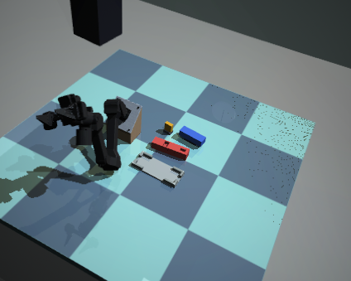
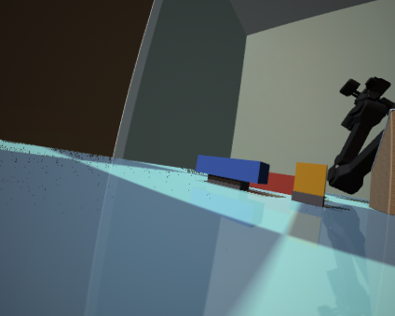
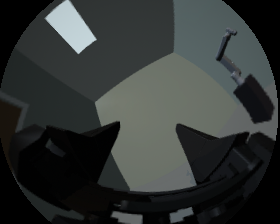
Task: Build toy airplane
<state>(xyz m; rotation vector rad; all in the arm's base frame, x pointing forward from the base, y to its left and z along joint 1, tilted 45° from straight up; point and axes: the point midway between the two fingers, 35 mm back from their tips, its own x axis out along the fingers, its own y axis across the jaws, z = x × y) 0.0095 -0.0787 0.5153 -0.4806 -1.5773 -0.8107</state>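
In the top view, nearest to farthest, the pale gray cradle (image 1: 158, 170) lies on the checkered table top (image 1: 154, 213) (image 2: 150, 240), its long axis running from upper left to lower right. Just beyond it, outside the cradle, lies the red fuselage (image 1: 170, 148) (image 2: 277, 183), its long axis nearly parallel to the cradle's and its socket openings facing up. Past the fuselage, near its upper-left end, the small yellow tail fin (image 1: 168, 127) (image 2: 310, 179) stands upright, apart from it. The blue wing (image 1: 192, 136) (image 2: 229, 169) lies to the right of the fin, also off the fuselage, its long axis slanting down to the right, close to the fuselage's direction; the exterior view shows a narrower dark part under its blue bar. Left of these parts, the black arm (image 1: 112, 136) (image 2: 357, 142) rises near a wood-sided box (image 1: 134, 129) (image 2: 388, 165). Its claw (image 1: 46, 115) (image 2: 363, 85) (image 3: 148, 126) is raised well away from the parts, fingers spread wide with nothing between them. Farther back, a dark pillar (image 1: 98, 12) hangs into the top view.
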